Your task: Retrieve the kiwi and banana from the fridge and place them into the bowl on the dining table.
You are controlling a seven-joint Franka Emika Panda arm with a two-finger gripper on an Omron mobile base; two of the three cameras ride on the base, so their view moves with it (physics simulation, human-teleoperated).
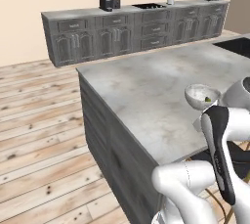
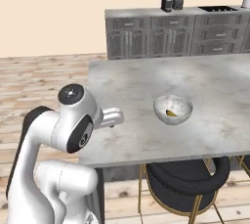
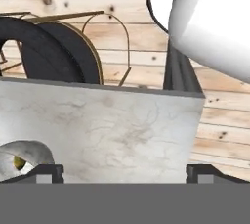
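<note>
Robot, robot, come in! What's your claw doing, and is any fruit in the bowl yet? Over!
Claw open, empty, over table. Bowl holds one small yellow-green fruit. Nothing blocking the bowl.

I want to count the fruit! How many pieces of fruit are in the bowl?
1 shows: a small yellow-green fruit on the bottom of the bowl, which stands on the dining table. The bowl's near wall may hide another piece.
</note>
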